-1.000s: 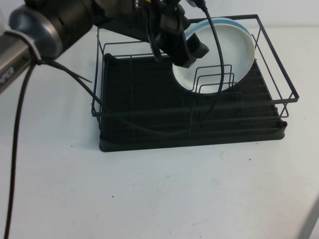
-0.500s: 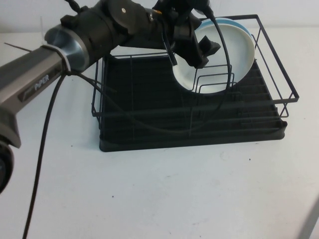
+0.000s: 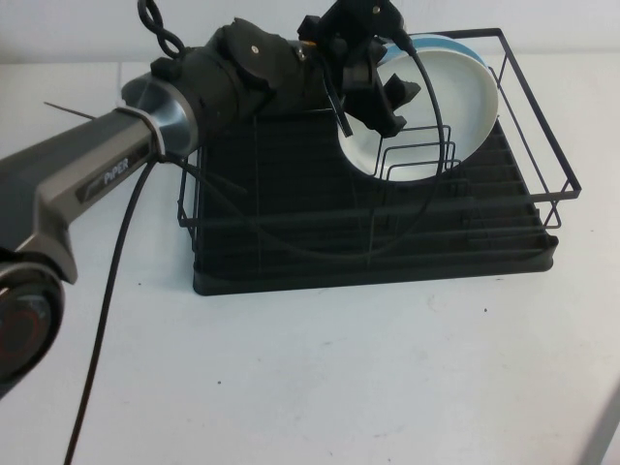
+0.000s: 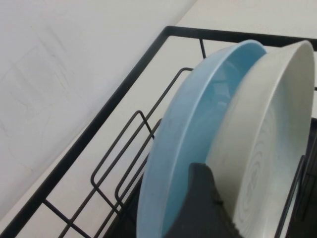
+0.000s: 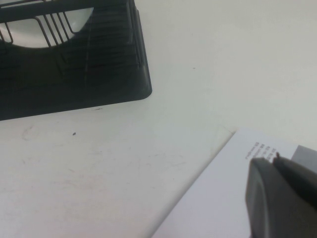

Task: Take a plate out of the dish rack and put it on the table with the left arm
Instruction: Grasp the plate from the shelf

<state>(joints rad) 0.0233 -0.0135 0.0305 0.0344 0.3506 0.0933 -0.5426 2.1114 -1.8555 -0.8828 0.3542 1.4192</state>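
Observation:
The white plate [image 3: 441,102] stands on edge at the back right of the black dish rack [image 3: 281,208], leaning on a light blue plate [image 3: 463,45] behind it. My left arm reaches over the rack from the left. My left gripper [image 3: 391,105] is open at the white plate's upper left rim. In the left wrist view one dark finger [image 4: 200,206] sits at the seam between the blue plate [image 4: 193,129] and the white plate [image 4: 267,134]; the other finger is out of view. My right gripper [image 5: 277,168] is shut and empty, low over a white sheet.
Wire dividers [image 3: 417,155] stand in front of the plates. The rack's top wire rail [image 3: 542,136] runs round them. The white table [image 3: 310,368] lies open in front of the rack. A white printed sheet [image 5: 223,198] lies on the table under my right gripper.
My left arm has swung further over the rack and its wrist has turned. The gripper has shifted a little right, onto the white plate's rim. The white plate has moved slightly right.

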